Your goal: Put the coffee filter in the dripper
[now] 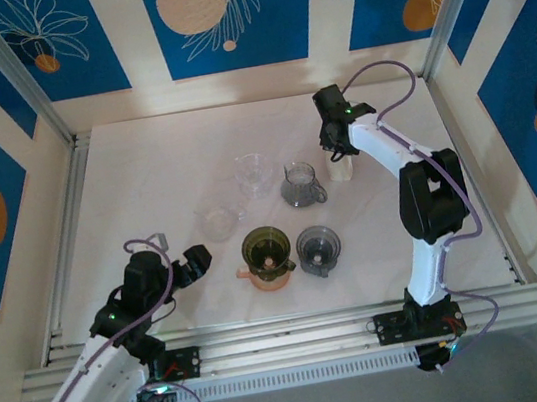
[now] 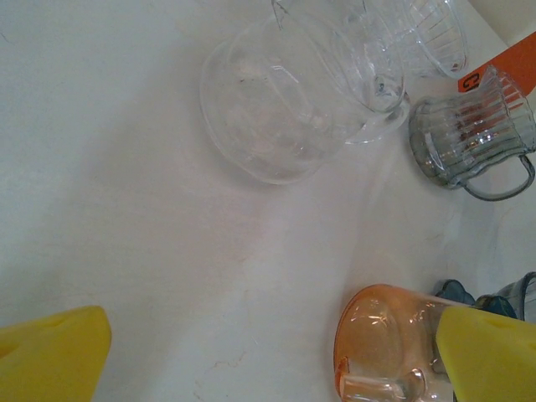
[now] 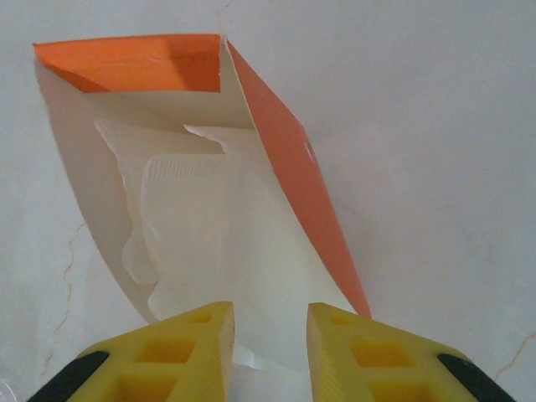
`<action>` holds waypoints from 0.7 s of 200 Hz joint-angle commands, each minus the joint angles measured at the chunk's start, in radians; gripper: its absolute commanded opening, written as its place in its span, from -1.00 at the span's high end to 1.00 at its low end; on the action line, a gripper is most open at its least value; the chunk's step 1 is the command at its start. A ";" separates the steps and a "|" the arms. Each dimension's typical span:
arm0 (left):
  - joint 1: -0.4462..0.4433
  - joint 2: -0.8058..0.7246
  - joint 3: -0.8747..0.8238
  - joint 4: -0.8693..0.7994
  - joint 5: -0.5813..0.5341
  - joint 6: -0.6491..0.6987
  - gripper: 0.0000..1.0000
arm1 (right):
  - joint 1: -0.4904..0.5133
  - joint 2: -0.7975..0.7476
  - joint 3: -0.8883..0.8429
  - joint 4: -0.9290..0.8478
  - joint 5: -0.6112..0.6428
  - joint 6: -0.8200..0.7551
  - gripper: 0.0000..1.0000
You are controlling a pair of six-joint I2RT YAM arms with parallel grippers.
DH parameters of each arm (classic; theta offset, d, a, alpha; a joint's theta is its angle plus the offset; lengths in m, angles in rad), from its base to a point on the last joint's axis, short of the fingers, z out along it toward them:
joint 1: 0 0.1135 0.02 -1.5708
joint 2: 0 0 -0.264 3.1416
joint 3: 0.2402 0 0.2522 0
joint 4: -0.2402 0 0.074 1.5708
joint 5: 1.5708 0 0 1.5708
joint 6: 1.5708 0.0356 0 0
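Okay, right gripper [image 3: 270, 325] is at the mouth of the filter box [image 3: 289, 159], far right of the table [image 1: 144, 179], just beside the grey glass jug [image 1: 300, 184]. My jaws are parted by a narrow gap and grip nothing. The white paper filters [image 3: 193, 226] sit stacked inside the box. The front sheet's lower edge hangs out of the opening and runs across the gap between my fingers [image 3: 197, 335]. Can't tell if that edge is inside the pinch line or just behind it.

Pick plan: one sheet only.
- Go for the loose edge, not the stack.
- Close slowly with light force. The paper looks thin and would likely crumple or drag its neighbours out.
- The box looks light, so pull out along the opening, not sideways, or it may come too.

Near-left, the left gripper [image 1: 195, 262] has its jaws wide apart and empty, well apart from the box.

Drop target is either the olive dripper [image 1: 266, 247] on the orange base [image 1: 260, 278] or the dark grey dripper [image 1: 318, 247] beside it. I can't make out a filter in either. Which one is meant is unclear.
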 commanded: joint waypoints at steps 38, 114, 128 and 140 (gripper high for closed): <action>0.011 -0.003 0.007 0.017 0.016 -0.007 -1.00 | -0.008 0.047 0.050 0.008 0.012 0.012 0.39; 0.012 -0.004 0.006 0.013 0.017 -0.005 -1.00 | -0.009 0.076 0.072 -0.001 0.055 -0.021 0.64; 0.011 -0.004 0.006 0.013 0.017 -0.005 -1.00 | -0.010 0.082 0.077 -0.003 0.060 -0.034 0.70; 0.011 -0.004 0.005 0.013 0.016 -0.005 -1.00 | -0.010 0.087 0.080 -0.006 0.062 -0.044 0.75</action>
